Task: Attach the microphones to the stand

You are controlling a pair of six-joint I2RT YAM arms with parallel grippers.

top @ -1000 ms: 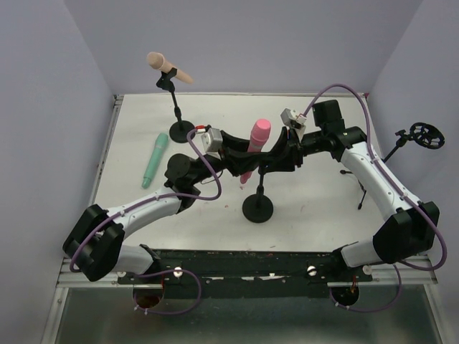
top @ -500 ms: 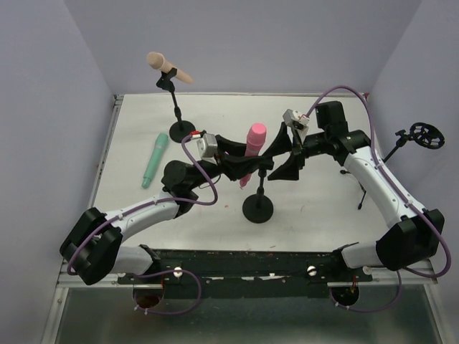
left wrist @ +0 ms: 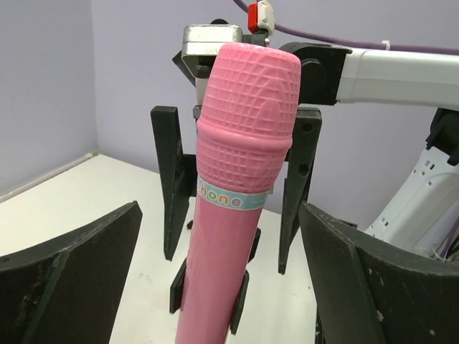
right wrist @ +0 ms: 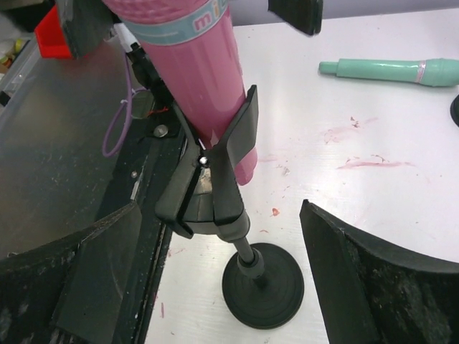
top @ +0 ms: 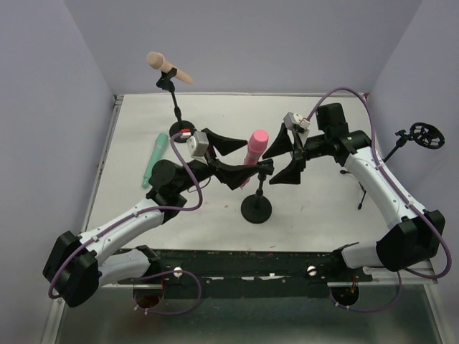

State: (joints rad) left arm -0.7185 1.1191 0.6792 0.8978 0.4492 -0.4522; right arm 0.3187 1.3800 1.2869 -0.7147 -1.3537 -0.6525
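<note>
The pink microphone (top: 254,147) stands tilted in the clip (right wrist: 222,165) of the middle stand (top: 256,208). My left gripper (top: 232,159) is open just left of it, and the right gripper (top: 282,159) is open just right of it. Neither touches it. In the left wrist view the pink microphone (left wrist: 240,165) rises between the wide black fingers (left wrist: 72,279). A peach microphone (top: 166,68) sits on the back stand (top: 181,129). The mint green microphone (top: 154,159) lies flat on the table at the left.
A third stand (top: 414,136) with an empty round holder stands at the right edge, behind the right arm. The white table (top: 323,215) is walled by purple panels on three sides. The middle stand's round base (right wrist: 263,287) sits under the right gripper (right wrist: 219,215).
Both grippers have opened off the pink microphone and the stand. The left arm has drawn back to the left. The microphone stays in the clip.
</note>
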